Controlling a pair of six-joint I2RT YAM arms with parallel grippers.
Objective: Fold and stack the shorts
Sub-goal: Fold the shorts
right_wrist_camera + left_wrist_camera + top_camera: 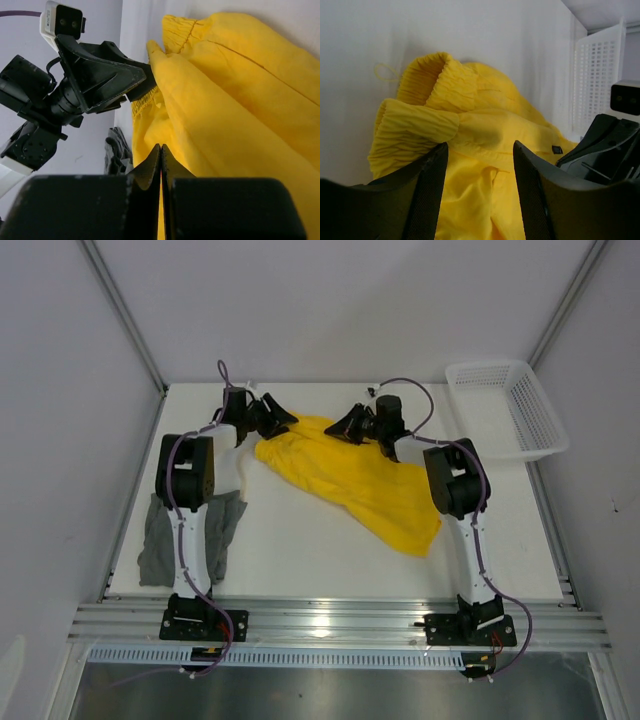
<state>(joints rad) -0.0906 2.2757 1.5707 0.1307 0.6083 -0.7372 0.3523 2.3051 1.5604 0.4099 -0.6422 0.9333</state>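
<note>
Shorts, two pairs, both lie on the desk, not stacked.

Yellow shorts: spread loosely and creased across the middle of the desk, running from the far left centre toward the near right. The elastic waistband is bunched and partly turned over at the far end. A small dark tag sits on the cloth near the right arm.

Grey shorts: crumpled at the near left corner of the desk, well apart from the yellow pair. The left arm's white link crosses above them and hides part of them.

Left claw: at the far left end of the yellow shorts, by the waistband. Its fingers stand partly apart with yellow cloth showing between and below them. No grip is seen; from the right wrist view one finger lies against the waistband edge.

Right claw: at the far edge of the yellow shorts, a little right of the left claw. Its fingers are pressed together, and a thin sliver of yellow shows in the seam between them, but it holds none of the yellow cloth.

Basket: white mesh, at the far right corner of the desk, clear of both pairs and both arms.
</note>
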